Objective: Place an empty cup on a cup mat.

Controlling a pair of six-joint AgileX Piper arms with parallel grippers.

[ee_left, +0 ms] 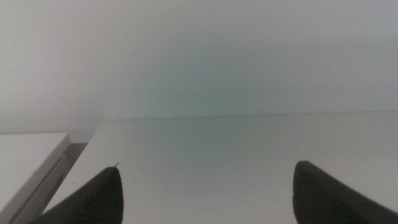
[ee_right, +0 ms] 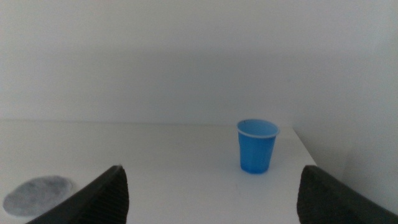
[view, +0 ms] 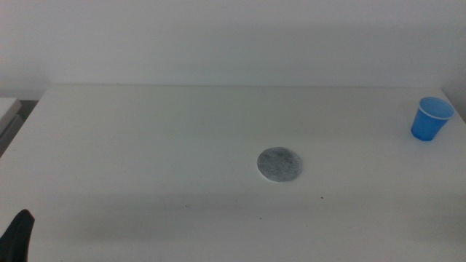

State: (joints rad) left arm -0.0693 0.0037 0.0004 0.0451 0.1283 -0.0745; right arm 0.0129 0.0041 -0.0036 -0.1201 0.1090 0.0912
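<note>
The blue cup [view: 432,118] stands upright near the table's far right edge; it also shows in the right wrist view [ee_right: 257,146]. The grey round cup mat [view: 280,164] lies flat near the middle of the table, well left of the cup, and shows in the right wrist view [ee_right: 38,193]. My right gripper [ee_right: 211,193] is open and empty, facing the cup from a distance; it is out of the middle view. My left gripper [ee_left: 205,193] is open and empty, with one tip at the middle view's bottom left corner [view: 18,236].
The white table [view: 160,145] ends at a back edge below a pale wall. A lower white surface [view: 9,109] stands beyond the table's left edge, also in the left wrist view [ee_left: 25,155]. The cup stands close to the table's right edge.
</note>
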